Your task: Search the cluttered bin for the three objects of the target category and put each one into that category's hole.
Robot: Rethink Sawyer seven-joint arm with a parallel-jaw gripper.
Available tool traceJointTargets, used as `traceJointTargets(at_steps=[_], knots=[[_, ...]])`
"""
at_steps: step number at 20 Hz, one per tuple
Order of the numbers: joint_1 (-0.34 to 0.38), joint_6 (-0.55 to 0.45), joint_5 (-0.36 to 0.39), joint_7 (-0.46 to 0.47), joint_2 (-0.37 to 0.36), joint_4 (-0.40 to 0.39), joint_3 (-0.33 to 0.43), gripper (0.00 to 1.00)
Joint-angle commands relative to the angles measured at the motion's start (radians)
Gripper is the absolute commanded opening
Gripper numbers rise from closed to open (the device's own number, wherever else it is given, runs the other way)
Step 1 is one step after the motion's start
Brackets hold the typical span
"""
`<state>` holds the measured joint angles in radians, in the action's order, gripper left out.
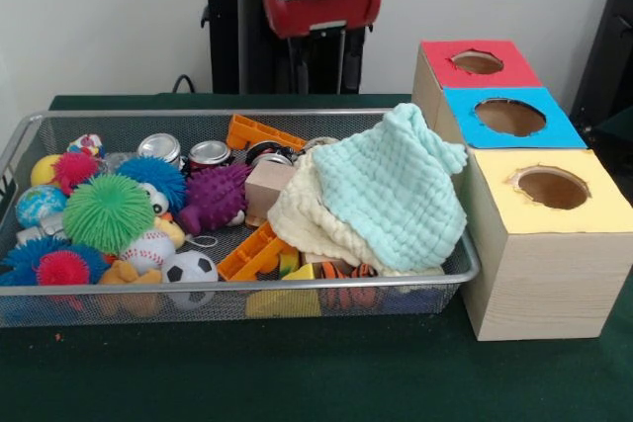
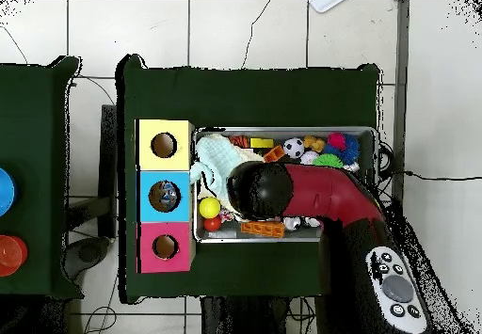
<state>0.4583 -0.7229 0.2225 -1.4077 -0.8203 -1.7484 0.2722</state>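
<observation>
The wire bin [image 1: 465, 269] holds a jumble of toys. A mint cloth [image 1: 391, 190] lies over a cream cloth [image 1: 297, 219] at its right end. Spiky balls in green [image 1: 107, 212], blue [image 1: 153, 177] and pink [image 1: 61, 267] crowd the left end, with a soccer ball [image 1: 190, 269] and a baseball [image 1: 148, 249]. Three cans [image 1: 183, 151] stand at the back beside orange blocks [image 1: 259, 131]. My gripper [image 1: 324, 51] hangs high over the bin, touching nothing. In the overhead view the arm [image 2: 282, 191] covers the bin's middle and hides the gripper.
Three wooden boxes stand in a row right of the bin, topped red [image 1: 477, 63], blue [image 1: 509, 118] and yellow [image 1: 552, 188], each with a round hole. A purple spiky toy [image 1: 213, 195] and a wooden block [image 1: 269, 188] lie mid-bin. A yellow ball [image 2: 209, 207] and a red ball [image 2: 213, 224] sit near the boxes.
</observation>
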Motion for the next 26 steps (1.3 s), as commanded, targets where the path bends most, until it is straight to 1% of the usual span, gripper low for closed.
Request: traceJointTargets(at_steps=[1, 4, 5, 6, 7, 9, 10, 12, 13, 14, 15, 16, 19, 20, 21, 22, 23, 25, 26], knots=[[-0.062, 0.112, -0.078, -0.232, -0.004, 0.010, 0.020, 1.00], [-0.085, 0.156, -0.079, -0.230, -0.007, 0.039, 0.004, 1.00], [-0.080, 0.202, -0.077, -0.226, -0.015, 0.021, 0.003, 1.00], [-0.086, 0.212, -0.077, -0.228, -0.015, 0.018, -0.005, 1.00], [-0.081, 0.243, -0.073, -0.219, -0.017, -0.001, -0.006, 1.00], [-0.081, 0.289, -0.057, -0.214, 0.010, -0.016, -0.019, 1.00], [-0.087, 0.313, -0.023, -0.201, 0.041, -0.013, -0.040, 1.00], [-0.123, 0.356, 0.064, -0.183, 0.124, 0.017, -0.107, 1.00], [-0.146, 0.362, 0.095, -0.183, 0.152, 0.041, -0.145, 1.00], [-0.171, 0.362, 0.120, -0.184, 0.170, 0.062, -0.182, 1.00], [-0.196, 0.341, 0.139, -0.182, 0.180, 0.085, -0.217, 1.00], [-0.214, 0.347, 0.150, -0.183, 0.185, 0.093, -0.243, 1.00], [-0.230, 0.358, 0.148, -0.179, 0.210, 0.109, -0.276, 1.00], [-0.225, 0.349, 0.134, -0.178, 0.221, 0.105, -0.272, 1.00], [-0.216, 0.330, 0.119, -0.171, 0.246, 0.118, -0.262, 1.00], [-0.208, 0.326, 0.105, -0.170, 0.264, 0.115, -0.252, 1.00], [-0.199, 0.335, 0.099, -0.162, 0.290, 0.127, -0.239, 1.00], [-0.182, 0.342, 0.064, -0.173, 0.337, 0.133, -0.214, 1.00], [-0.168, 0.368, 0.056, -0.171, 0.364, 0.134, -0.195, 1.00]])
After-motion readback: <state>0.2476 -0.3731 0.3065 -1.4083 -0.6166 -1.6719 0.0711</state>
